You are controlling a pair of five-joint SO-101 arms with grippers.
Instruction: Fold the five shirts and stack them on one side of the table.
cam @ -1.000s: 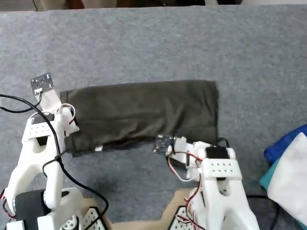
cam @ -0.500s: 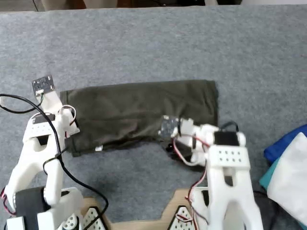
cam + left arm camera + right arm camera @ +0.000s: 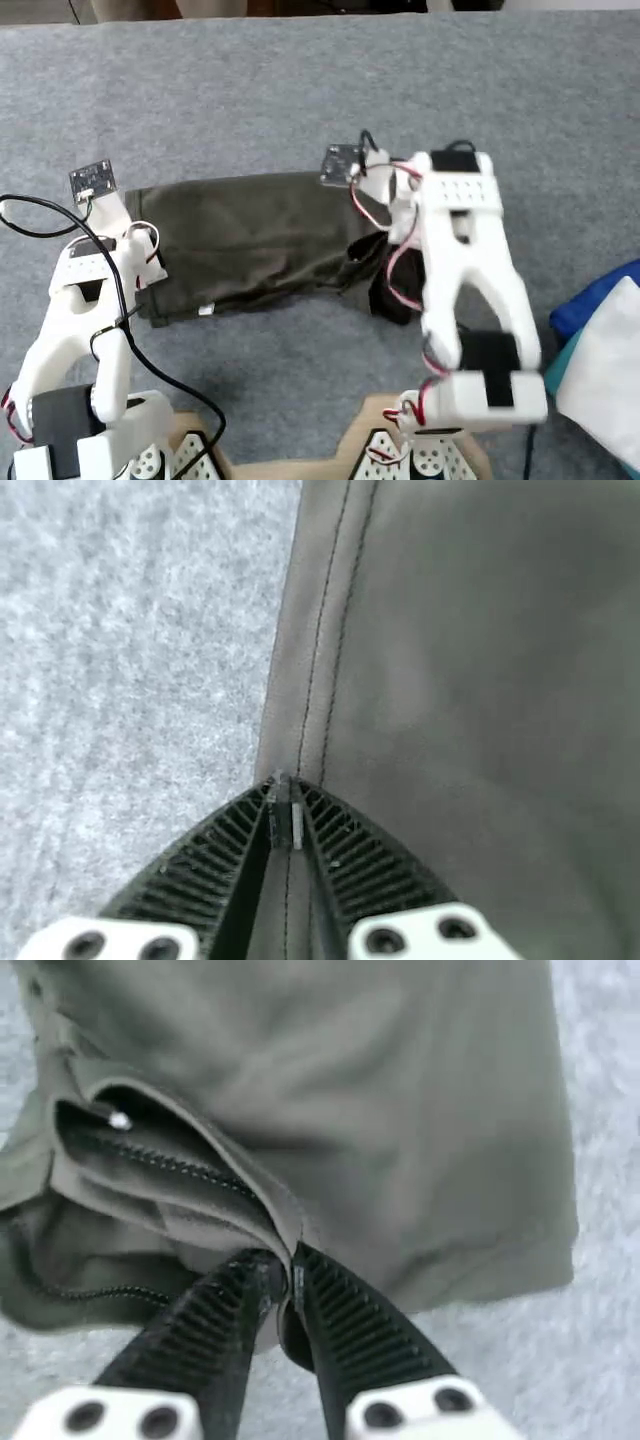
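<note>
My left claw [image 3: 283,790] clamps the olive shirt [image 3: 250,240] at its end far from the pile [image 3: 600,350]. My right claw [image 3: 290,1275] clamps the pile-side end, raised off the worktop [image 3: 300,90]. Risk: thin pinch slips, fold lands crooked.

Soft even light, blurred close-ups

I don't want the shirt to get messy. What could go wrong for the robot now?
The right gripper pinches only a thin edge of the green shirt, so the cloth may slip out. The left gripper clamps the far hem, so a hard pull could drag it. The raised part is bunched, so the fold may land crooked.
</note>
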